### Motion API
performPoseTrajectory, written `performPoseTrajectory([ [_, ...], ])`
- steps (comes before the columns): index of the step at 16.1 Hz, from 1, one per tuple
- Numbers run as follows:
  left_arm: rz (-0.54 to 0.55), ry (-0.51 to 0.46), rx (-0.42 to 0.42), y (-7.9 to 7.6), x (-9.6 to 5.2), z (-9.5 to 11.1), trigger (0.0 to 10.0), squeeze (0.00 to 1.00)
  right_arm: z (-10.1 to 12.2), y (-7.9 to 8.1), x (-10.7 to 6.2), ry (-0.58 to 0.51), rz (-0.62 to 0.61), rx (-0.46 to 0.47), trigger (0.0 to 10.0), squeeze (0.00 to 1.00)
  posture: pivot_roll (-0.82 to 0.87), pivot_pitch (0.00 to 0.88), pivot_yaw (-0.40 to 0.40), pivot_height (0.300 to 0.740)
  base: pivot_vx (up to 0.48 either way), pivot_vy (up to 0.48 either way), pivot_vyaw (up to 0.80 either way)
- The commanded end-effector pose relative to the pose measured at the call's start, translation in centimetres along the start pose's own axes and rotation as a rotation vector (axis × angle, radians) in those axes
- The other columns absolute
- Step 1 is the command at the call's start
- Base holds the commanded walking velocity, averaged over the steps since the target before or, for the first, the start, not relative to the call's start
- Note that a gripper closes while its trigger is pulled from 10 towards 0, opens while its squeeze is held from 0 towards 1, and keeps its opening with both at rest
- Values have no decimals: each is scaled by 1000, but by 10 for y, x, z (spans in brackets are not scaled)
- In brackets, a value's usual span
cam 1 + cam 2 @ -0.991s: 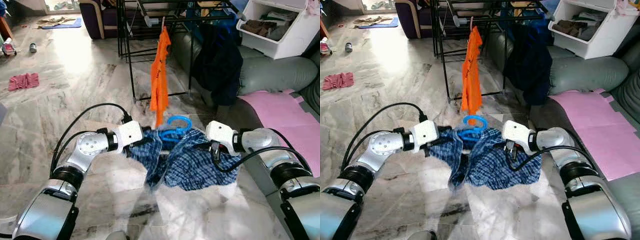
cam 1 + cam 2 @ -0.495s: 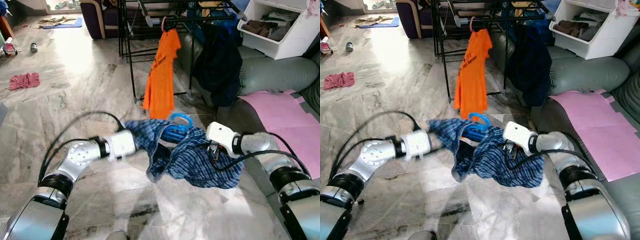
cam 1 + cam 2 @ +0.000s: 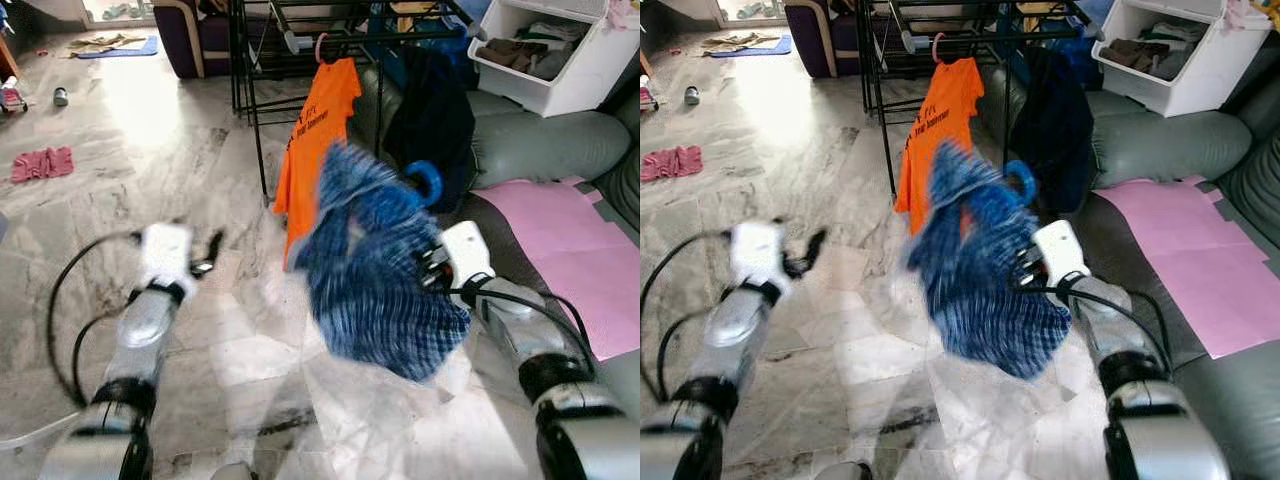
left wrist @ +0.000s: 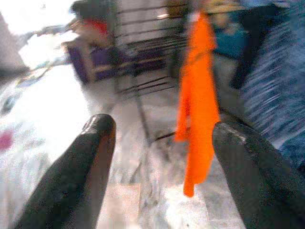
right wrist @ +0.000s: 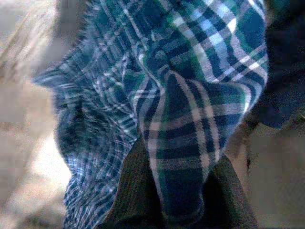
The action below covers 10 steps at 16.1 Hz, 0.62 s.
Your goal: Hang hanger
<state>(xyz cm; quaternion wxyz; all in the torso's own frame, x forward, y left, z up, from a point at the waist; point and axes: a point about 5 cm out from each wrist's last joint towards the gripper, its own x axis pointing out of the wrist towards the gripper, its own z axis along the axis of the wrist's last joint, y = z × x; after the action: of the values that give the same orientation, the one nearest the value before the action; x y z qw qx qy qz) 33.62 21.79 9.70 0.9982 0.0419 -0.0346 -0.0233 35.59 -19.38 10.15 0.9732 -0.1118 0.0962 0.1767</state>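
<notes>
Two grippers are in front of the black metal drying rack, which stands on the pale marble floor. The right gripper is on the sofa side of the rack and is closed on the blue and white checked cotton shirt. In the right wrist view the checked cloth lies folded between and over the two black fingers, so they clamp it. The shirt hangs in the air, blurred, in front of the rack and well below its top bars. The blue plastic hanger is inside the shirt, and its round hook shows above the cloth, near the dark navy garment that hangs on the rack.

On the rack hangs also an orange T-shirt with dark print from a pink hook; the checked shirt covers its lower part from the camera.

The left gripper is on the other side of the rack, apart from the shirt. Its fingers are spread wide and hold nothing; between them the left wrist view shows the orange T-shirt and the rack.

Beside the rack lies a grey-green leather sofa with a pink mat on it.
</notes>
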Motion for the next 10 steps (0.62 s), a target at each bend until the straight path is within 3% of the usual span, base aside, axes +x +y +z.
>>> performPoseTrajectory([
  [1,73,51,-133,1,-4,-5,10000,1000,8,-1,-3,-84,-105,86,0,0,38,40,-84,740,0,0,0],
  [5,205,32,-208,-5,-35,-13,10000,1000,2,19,-21,-205,-236,278,0,0,50,16,-74,740,0,0,0],
  [8,263,119,-156,2,-69,-31,10000,1000,-17,30,-48,-176,-269,303,0,0,67,0,-70,740,0,0,0],
  [10,260,131,-112,12,-76,-30,10000,1000,-29,25,-64,-141,-294,317,0,0,72,0,-63,740,0,0,0],
])
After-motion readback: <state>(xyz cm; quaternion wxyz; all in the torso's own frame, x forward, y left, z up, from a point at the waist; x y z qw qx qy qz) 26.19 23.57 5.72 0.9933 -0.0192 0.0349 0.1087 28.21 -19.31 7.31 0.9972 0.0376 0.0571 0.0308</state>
